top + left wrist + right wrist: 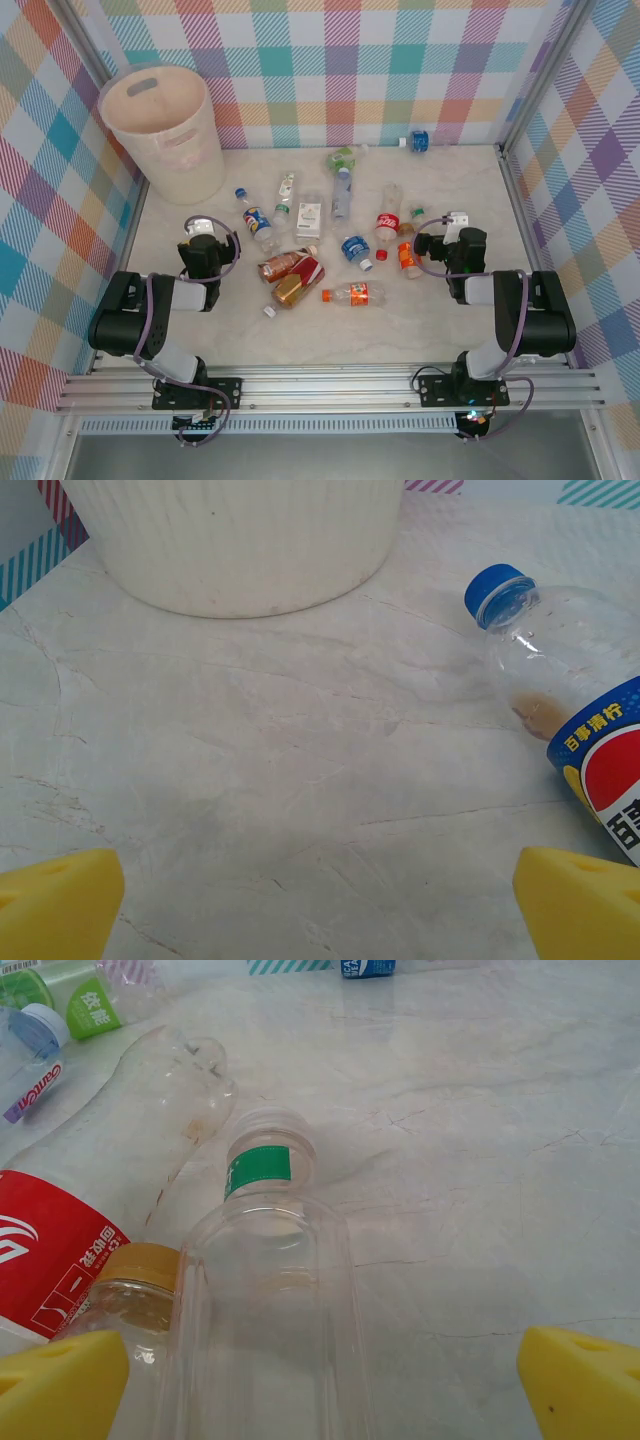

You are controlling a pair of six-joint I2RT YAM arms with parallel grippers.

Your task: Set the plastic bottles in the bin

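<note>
Thirteen plastic bottles (343, 192), by my count, lie scattered on the table (330, 335), all of them outside the one bin (175, 150), which stands upright in the far left corner; no loose caps lie among them.

Next to the right, the left gripper (201, 226) sits low near the bin, its yellow pads (55, 900) spread wide with nothing between them; the blue-capped bottle (560, 670) lies just to its right, outside the gap. In the middle of the scatter a brown bottle (283, 265) and a red-and-gold bottle (297, 284) touch; an orange bottle (350, 293) lies nearer the arms; a crushed green bottle (340, 158) lies farther back; a blue-labelled bottle (418, 140) sits apart against the back wall. The right gripper (450, 225) is also spread wide and holds nothing; a clear bottle (265, 1300) with a green neck band lies on its side ahead of it, toward its left pad, beside a red-labelled bottle (110, 1190).

The bottles look empty, so probably very light; the thin walls will likely dent under a squeeze; the smooth round sides may slip or roll away; the safest hold is probably across the middle of the body, square to its length; the neck is stiffer but narrow.
</note>
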